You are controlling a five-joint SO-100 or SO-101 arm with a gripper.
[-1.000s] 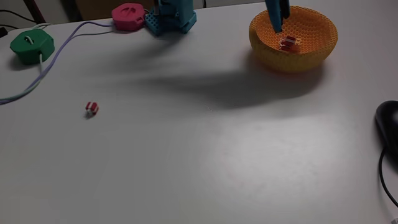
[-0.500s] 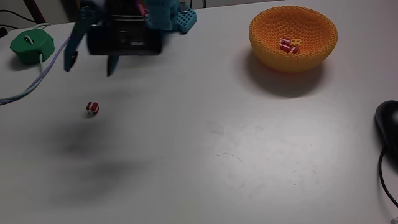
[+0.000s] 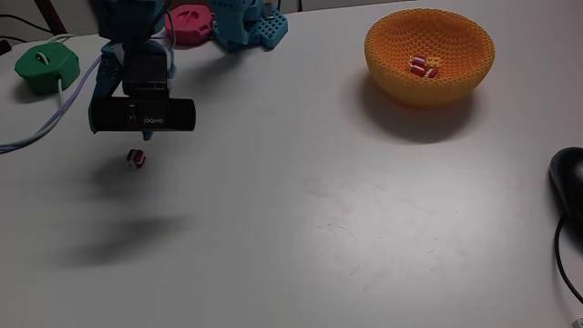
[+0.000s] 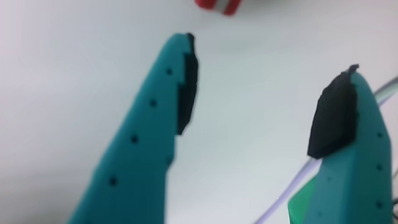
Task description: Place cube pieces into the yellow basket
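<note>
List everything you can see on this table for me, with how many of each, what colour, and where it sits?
cube piece on the table: one, red with a white band, left side of the fixed view, just below the arm; also at the top edge of the wrist view.
cube pieces in the basket: at least two, red and white, exact number hard to tell.
yellow basket: one, orange-yellow mesh, far right of the table.
green puck: one, green, far left, with a cable.
pink puck: one, pink, at the back.
cable: pale lilac, running off the left edge.
mouse: one, black, right edge.
table: one, white.
arm base: blue, at the back.
gripper: one, teal fingers with black pads, open, empty, above the table.
</note>
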